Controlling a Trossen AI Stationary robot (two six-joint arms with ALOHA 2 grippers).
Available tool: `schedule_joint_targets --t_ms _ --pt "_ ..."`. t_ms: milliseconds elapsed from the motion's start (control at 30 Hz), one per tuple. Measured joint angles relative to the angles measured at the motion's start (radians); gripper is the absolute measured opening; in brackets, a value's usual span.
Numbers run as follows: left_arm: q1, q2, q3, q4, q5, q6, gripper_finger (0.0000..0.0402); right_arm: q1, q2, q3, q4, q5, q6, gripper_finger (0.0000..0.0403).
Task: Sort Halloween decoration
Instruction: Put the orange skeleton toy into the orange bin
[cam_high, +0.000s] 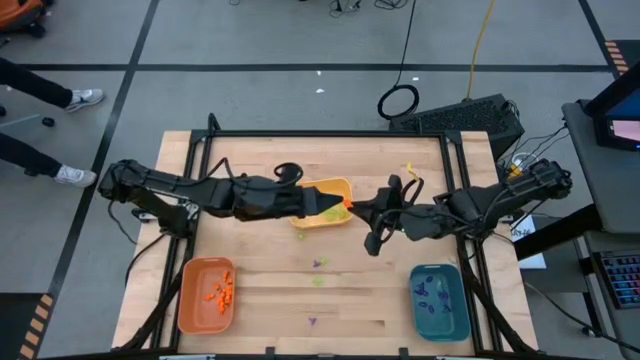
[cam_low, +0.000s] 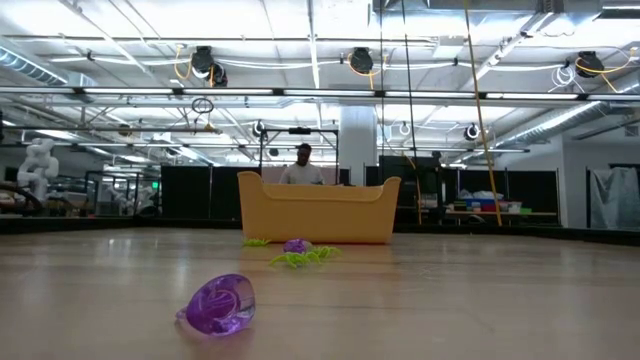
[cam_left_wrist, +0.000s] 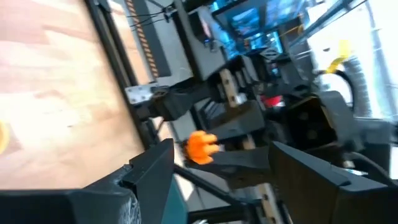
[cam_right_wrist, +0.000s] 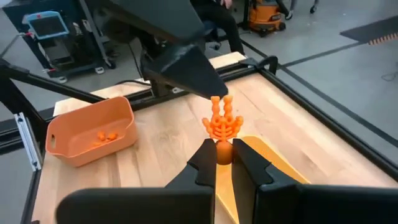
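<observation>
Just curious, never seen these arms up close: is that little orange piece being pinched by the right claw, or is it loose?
Pinched. The right gripper is shut on the orange piece, fingers closed around its base.

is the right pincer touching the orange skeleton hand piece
Touching. The right wrist view shows the right pincer closed on the base of the orange hand piece, holding it upright.

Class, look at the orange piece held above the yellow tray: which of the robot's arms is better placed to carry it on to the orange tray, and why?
Probably the left. The right gripper holds the orange piece, but the left gripper is open right at it, and the orange tray lies on the left arm's side.
</observation>
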Motion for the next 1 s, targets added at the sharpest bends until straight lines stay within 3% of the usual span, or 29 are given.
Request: schedule_joint_targets --t_ms 233,500,1000 --pt "0.024 0.000 0.000 -0.109 0.028 0.002 0.0262 -0.002 0.002 0.000 -0.032 -0.001 0.032 0.0006" --pt "0.019 0.045 0.002 0.020 -0.003 -0.001 0.0262 -0.009 0.040 0.000 -0.035 -0.045 0.031 0.0006" --pt "0.007 0.085 0.000 -0.019 -0.022 -0.026 0.0262 -0.015 0.058 0.000 -0.049 -0.025 0.057 0.0006"
